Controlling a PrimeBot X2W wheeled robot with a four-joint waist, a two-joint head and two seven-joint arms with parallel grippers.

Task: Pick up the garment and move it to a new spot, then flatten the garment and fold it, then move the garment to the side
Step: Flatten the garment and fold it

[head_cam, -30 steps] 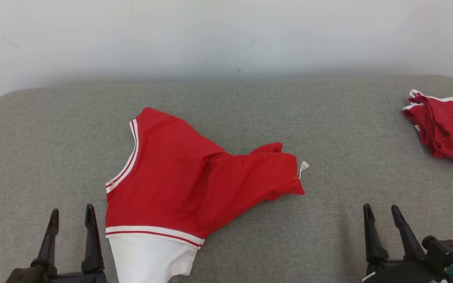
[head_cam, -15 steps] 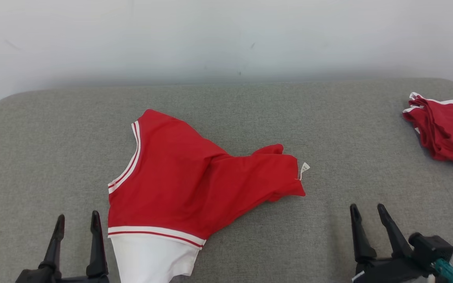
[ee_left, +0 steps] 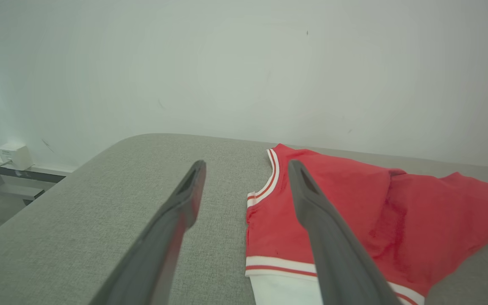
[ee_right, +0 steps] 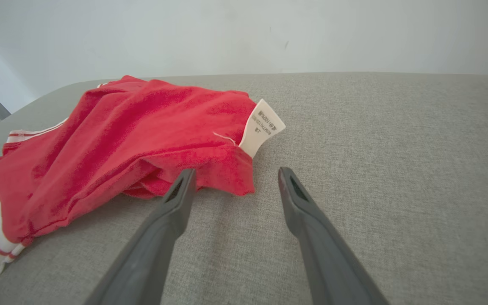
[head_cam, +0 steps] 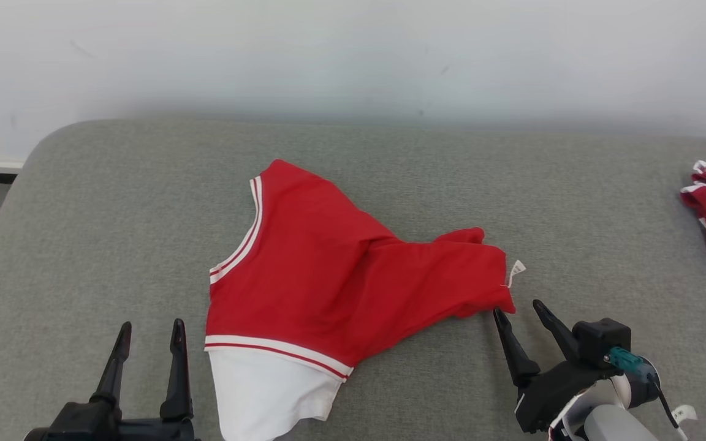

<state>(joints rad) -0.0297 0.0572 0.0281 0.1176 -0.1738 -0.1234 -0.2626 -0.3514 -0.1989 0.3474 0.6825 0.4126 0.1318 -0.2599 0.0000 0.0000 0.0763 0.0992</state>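
Red garment [head_cam: 328, 275] on grey cushion [head_cam: 114, 214], right end effector [head_cam: 517, 307] alongside.

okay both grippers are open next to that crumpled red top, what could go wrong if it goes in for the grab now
1. The open right gripper points at the bunched corner of the red garment, close to the white label. It might pinch several layers or just the label, so the cloth may not spread flat.
2. The open left gripper sits beside the striped edge, over the bare grey surface. Closing there would probably miss the fabric.
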